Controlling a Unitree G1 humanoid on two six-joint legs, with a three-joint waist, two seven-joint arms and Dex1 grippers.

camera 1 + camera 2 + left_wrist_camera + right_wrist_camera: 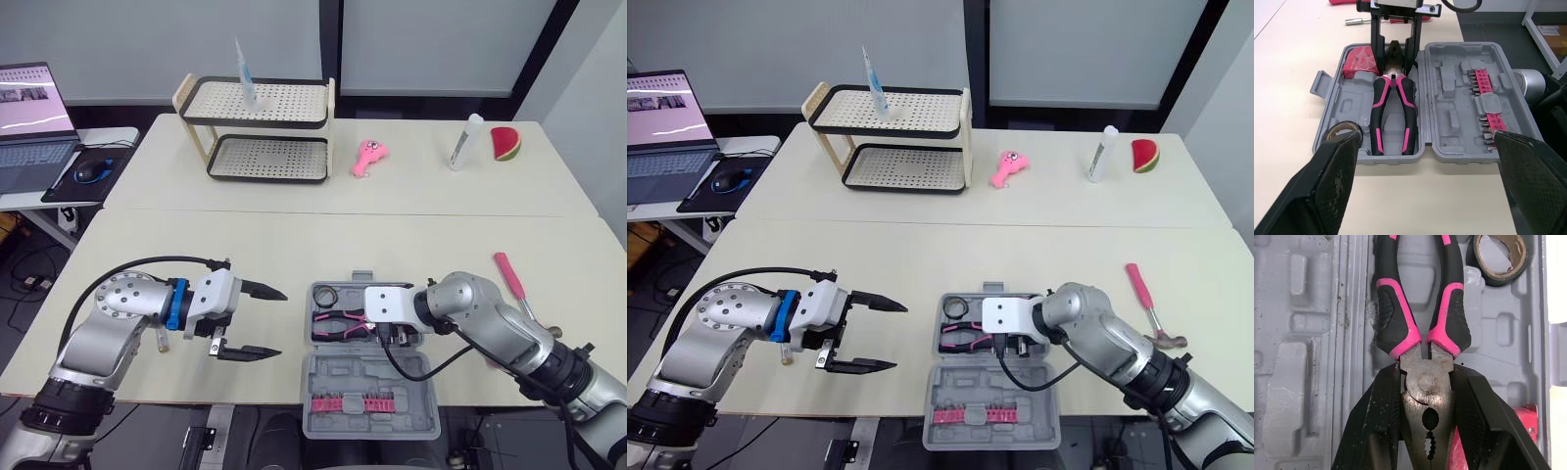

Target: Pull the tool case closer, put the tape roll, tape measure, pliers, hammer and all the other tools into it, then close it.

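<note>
The grey tool case (364, 384) lies open at the table's front, its lid toward me holding a strip of pink bits (1484, 93). In its tray lie the tape roll (326, 295), a red tape measure (1362, 59) and the pink-and-black pliers (1393, 110). My right gripper (1427, 377) reaches down into the tray, shut on the pliers' metal head, which rests in its slot. Left of the case, my left gripper (263, 321) hovers wide open and holds nothing. The pink-handled hammer (1141, 284) lies on the table right of the case.
A tool with a metal shaft and a pink-red handle lies beyond the case near the hammer. On the far table stand a two-tier rack (260, 127), a pink toy (369, 157), a white tube (465, 142) and a watermelon slice (506, 143). A laptop (34, 117) sits far left.
</note>
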